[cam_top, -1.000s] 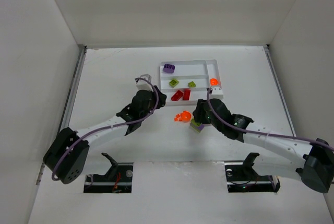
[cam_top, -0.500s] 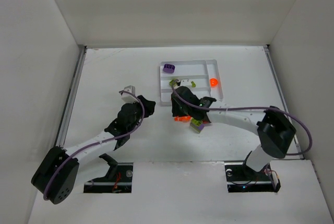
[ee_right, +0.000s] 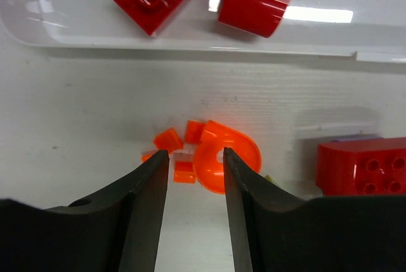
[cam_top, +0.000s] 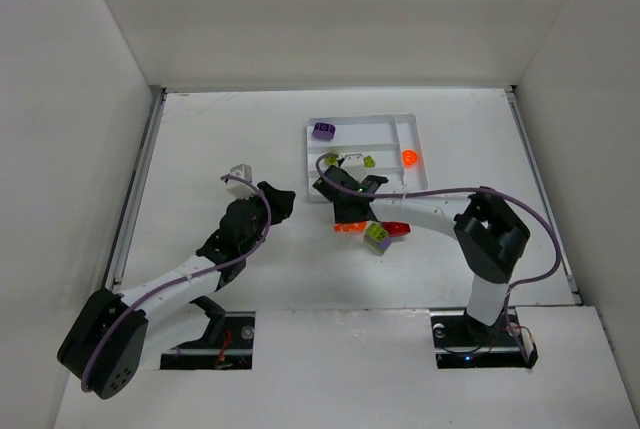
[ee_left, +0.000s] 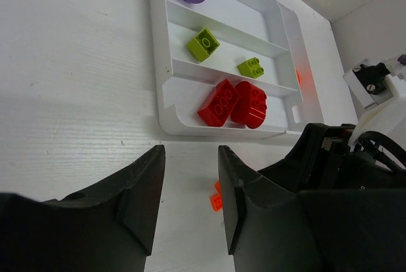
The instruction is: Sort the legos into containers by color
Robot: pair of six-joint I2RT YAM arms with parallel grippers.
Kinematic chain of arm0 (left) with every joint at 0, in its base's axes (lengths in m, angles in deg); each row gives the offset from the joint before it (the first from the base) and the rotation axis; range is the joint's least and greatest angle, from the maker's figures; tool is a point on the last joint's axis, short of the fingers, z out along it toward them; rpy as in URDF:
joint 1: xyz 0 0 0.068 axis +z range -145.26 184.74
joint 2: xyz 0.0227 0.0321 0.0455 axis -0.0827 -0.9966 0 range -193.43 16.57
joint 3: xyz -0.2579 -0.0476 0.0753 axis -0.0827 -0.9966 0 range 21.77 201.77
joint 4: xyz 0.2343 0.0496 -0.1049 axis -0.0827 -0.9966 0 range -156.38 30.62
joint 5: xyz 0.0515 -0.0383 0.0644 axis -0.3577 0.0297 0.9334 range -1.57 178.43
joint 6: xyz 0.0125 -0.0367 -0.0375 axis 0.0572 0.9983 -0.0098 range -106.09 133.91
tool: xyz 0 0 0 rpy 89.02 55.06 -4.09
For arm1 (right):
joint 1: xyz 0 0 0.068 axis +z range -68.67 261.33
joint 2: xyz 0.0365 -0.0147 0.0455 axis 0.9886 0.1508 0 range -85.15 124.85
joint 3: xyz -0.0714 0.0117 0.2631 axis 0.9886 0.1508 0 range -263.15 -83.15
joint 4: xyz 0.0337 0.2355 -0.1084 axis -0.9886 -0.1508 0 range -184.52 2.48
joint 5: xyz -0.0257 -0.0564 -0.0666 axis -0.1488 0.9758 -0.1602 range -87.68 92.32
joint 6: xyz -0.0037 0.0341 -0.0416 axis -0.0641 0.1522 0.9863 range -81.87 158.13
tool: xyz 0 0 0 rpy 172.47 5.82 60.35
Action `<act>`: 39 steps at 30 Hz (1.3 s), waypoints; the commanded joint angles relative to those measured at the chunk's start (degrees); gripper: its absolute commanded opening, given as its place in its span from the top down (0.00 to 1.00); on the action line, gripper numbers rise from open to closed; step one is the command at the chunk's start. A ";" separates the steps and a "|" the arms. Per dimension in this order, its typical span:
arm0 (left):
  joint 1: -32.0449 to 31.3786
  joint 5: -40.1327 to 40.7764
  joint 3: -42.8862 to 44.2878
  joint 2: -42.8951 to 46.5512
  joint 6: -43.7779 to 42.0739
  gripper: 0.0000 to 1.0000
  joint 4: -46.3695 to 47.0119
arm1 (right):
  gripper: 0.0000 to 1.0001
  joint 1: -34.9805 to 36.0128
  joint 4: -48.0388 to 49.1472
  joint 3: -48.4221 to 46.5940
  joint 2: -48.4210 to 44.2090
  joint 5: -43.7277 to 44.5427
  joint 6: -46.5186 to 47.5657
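The white tray point(cam_top: 308, 154) holds a purple piece point(cam_top: 323, 130) in its far slot, lime bricks point(ee_left: 203, 43) in the middle slot, two red bricks point(ee_left: 219, 103) in the near slot and an orange piece point(cam_top: 409, 157) in the end slot. An orange round piece point(ee_right: 225, 158) and small orange bits point(ee_right: 184, 172) lie on the table just in front of the tray. My right gripper point(ee_right: 195, 158) is open and empty, hovering low over them, with the bits between its jaws. My left gripper point(ee_left: 191, 158) is open and empty, left of the tray.
A red brick point(cam_top: 397, 228) and a lime-and-purple piece point(cam_top: 377, 237) lie on the table right of the orange pieces. In the top view my right wrist point(cam_top: 340, 184) covers the tray's near slot. White walls close in the table.
My right arm has folded in and swung its gripper left, to the orange pieces by the tray's front. My left gripper has drawn back left, away from the tray.
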 commanded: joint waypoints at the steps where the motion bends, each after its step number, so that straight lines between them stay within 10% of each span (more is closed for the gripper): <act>1: 0.03 -0.48 -0.32 -0.12 0.50 0.64 3.34 | 0.55 0.90 -3.99 -1.19 0.39 3.35 -2.68; 28: 0.21 -0.83 -0.23 -0.21 0.59 0.64 3.69 | 0.84 2.75 -3.28 -1.89 5.93 7.21 -1.28; 39: -1.55 -0.30 0.30 -1.17 -0.11 0.64 3.78 | 0.93 5.74 3.73 -0.14 -7.42 8.18 -1.02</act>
